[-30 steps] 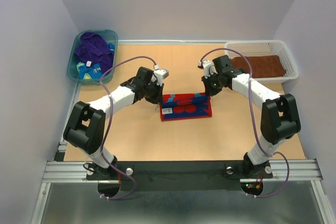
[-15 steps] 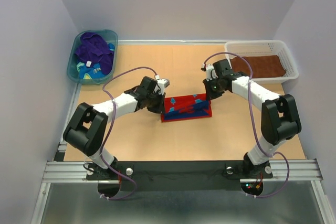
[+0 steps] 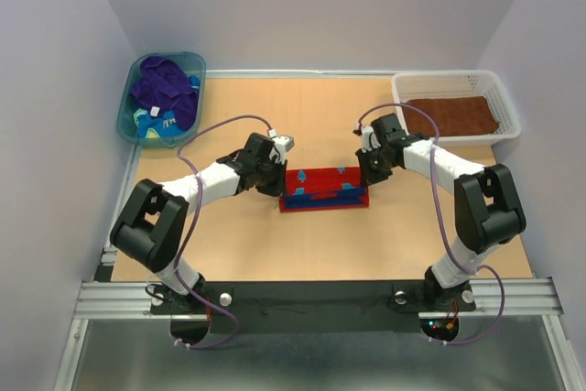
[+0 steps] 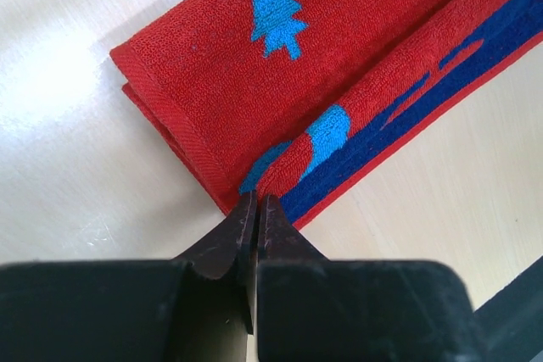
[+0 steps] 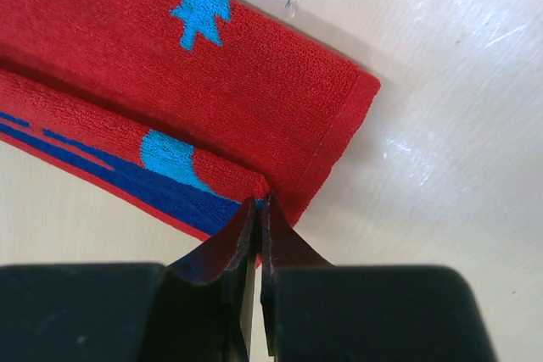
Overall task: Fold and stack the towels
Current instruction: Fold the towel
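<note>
red towel (image 3: 325, 190), folded narrow, blue tree marks

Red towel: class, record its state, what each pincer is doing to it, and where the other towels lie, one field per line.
red towel: on the table, folded into a long strip, blue marks showing
left pincer: shut on the red towel's left end
right pincer: shut on its right end
purple towel: heaped in the teal tub
brown towel: flat in the white basket
</note>
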`<state>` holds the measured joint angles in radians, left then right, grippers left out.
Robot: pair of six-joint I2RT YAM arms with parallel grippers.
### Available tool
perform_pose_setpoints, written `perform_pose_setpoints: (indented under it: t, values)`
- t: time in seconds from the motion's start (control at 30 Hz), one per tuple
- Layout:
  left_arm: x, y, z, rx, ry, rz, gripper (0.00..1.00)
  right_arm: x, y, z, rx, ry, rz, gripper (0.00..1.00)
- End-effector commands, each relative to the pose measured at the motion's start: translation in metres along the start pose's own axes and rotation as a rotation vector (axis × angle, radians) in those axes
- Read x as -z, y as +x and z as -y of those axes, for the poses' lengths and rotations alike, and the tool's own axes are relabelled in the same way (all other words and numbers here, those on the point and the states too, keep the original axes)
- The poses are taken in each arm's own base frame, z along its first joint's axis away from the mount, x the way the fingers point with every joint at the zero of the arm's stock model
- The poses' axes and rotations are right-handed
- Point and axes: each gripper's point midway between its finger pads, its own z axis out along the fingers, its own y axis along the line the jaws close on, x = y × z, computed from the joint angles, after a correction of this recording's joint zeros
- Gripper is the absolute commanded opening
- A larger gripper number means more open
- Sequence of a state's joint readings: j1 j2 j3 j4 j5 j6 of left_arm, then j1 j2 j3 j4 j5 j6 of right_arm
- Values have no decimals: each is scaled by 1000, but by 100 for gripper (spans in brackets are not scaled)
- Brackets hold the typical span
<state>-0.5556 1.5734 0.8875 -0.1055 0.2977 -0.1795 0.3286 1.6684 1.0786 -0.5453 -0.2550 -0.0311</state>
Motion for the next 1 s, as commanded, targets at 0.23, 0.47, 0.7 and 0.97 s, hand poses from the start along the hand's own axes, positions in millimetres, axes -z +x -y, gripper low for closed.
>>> perform_pose_setpoints:
  t: [0.23, 0.47, 0.7, 0.97]
  values:
    - [38, -11, 19, -7, 33, 69, 62, 41, -19, -39, -36, -150, 128, 38]
    - [72, -47, 38, 53, 57, 196, 68, 69, -44, -50, -101, -161, 223, 41]
    - [40, -36, 50, 158, 85, 133, 60, 39, -29, -43, -232, -129, 201, 36]
    - [-6, 22, 19, 308, -43, 5, 37, -12, 38, -22, -341, -60, 145, 33]
